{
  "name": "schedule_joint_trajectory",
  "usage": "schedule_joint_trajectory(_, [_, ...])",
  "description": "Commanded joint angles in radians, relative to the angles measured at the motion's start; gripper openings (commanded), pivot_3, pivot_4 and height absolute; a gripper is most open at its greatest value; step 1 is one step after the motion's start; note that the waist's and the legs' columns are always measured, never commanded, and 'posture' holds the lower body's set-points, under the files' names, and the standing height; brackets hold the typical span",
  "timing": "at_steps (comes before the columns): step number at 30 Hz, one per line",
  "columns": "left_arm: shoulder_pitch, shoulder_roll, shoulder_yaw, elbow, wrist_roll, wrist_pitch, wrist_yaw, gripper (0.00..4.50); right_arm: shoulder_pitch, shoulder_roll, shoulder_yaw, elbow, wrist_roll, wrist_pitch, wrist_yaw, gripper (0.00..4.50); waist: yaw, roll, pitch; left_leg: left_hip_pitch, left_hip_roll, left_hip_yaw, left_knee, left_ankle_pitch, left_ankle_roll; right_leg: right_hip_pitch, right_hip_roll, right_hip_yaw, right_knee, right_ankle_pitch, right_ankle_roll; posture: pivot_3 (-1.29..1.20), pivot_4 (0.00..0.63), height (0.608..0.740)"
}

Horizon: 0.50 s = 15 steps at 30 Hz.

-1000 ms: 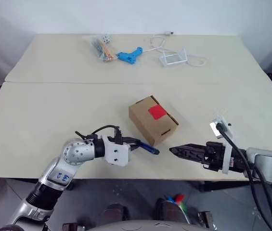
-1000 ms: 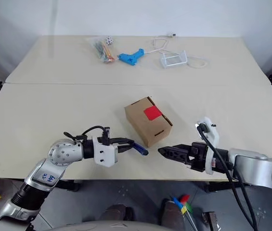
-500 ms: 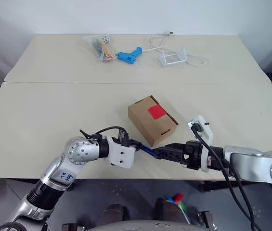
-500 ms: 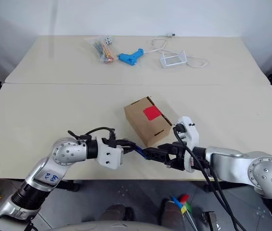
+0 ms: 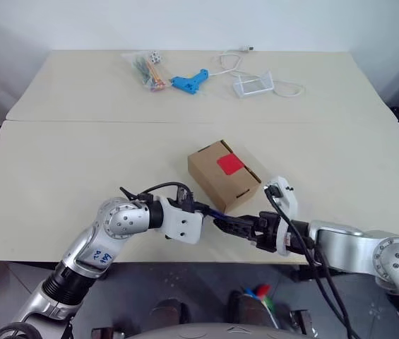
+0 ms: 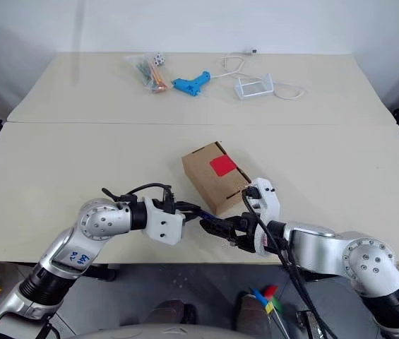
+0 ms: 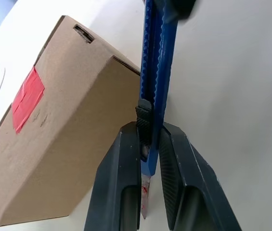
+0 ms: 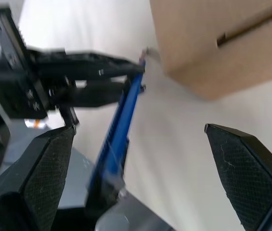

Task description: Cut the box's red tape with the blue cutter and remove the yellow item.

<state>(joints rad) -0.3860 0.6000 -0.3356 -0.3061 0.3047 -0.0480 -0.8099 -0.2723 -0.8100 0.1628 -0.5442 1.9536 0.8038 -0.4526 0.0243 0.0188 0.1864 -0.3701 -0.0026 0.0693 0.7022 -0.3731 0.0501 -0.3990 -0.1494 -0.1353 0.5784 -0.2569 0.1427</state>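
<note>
Two pincers meet just in front of the box (image 5: 224,174), at the near edge of the worktop (image 5: 79,155), and the coming move turns on the blue cutter (image 5: 213,212) that runs between them. The left pincer (image 7: 149,154) is pressed together on the cutter, pinching it by one end with the slider knob just past its fingertips. From that grip the cutter's long axis runs away from the left pincer, along the near face of the box and close beside it, toward the right pincer (image 5: 229,224). The right pincer stands spread wide, its two fingers (image 8: 46,163) far apart, and the free end of the cutter lies between them, nearer one finger than the other. Whether that finger touches the cutter I cannot tell.

My judgement is that a hand-over or a two-handed adjustment of the cutter is at hand. The right pincer would need to close across the cutter's width, square to its long axis, before the left one lets go.

The red tape (image 5: 231,164) sits uncut on top of the box, up and beyond both pincers from the box's near face. The cutter lies below it, level with the box's lower front edge. The box is shut, so the yellow item is hidden.
</note>
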Motion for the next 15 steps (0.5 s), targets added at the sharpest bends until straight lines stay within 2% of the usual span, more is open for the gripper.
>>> schedule_joint_trajectory(1, [0.009, 0.008, 0.012, -0.012, 0.025, 0.007, 0.017, 0.38, 0.028, 0.057, -0.049, -0.018, 0.019, -0.031, 0.002, 4.49, 0.000, 0.000, 0.000, 0.000, 0.000, 0.000, 0.000, 0.000, 0.000, 0.000, 0.000, 0.000, 0.000, 0.000, 0.000, 0.00, 0.150, 0.740])
schedule_joint_trajectory(12, [0.001, -0.002, 0.013, -0.006, 0.037, 0.006, 0.036, 0.38, 0.037, 0.066, -0.062, 0.010, 0.019, 0.012, -0.018, 4.49, -0.001, 0.000, 0.000, 0.000, 0.000, 0.000, 0.000, 0.000, 0.000, 0.000, 0.000, 0.000, 0.001, 0.000, 0.000, 0.00, 0.150, 0.740])
schedule_joint_trajectory(15, [-0.001, -0.003, 0.012, -0.006, 0.039, 0.010, 0.039, 0.38, 0.036, 0.070, -0.062, 0.014, 0.019, 0.015, -0.023, 3.96, -0.001, 0.000, 0.000, 0.000, 0.000, 0.000, 0.000, 0.000, 0.000, 0.000, 0.000, 0.000, 0.001, 0.000, 0.000, 0.00, 0.150, 0.740])
